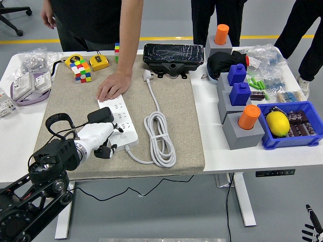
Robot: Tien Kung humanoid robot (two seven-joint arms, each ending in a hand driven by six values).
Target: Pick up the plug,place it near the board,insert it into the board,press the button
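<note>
One white tabletop [222,151] carries a beige fabric mat [176,106] over its left-centre; grey floor with a yellow line lies beyond, and an office chair base shows at the top left corner.

On the mat: white power strip [120,121] lying lengthwise, its white cable [160,138] coiled just to the right and ending in a white plug head [147,75] near the far edge. Person's hand [113,86] lies flat on the strip's far end.

Left hand [98,138], white-shelled with dark fingertips, is over the strip's near end, fingers curled; black plug [100,116] sits on the strip just beyond it, touching the hand's upper side. Whether the fingers actually grip the plug I cannot tell. Right hand: only dark fingertips at the bottom right corner [312,229], below the tabletop.

Around: Rubik's cube [81,70] and yellow tape measure [99,62] at the mat's far left; black box [173,54] at far centre. Right side: grey blocks with orange [249,116] and blue pegs, blue bin [298,138] with a lemon [277,123].
</note>
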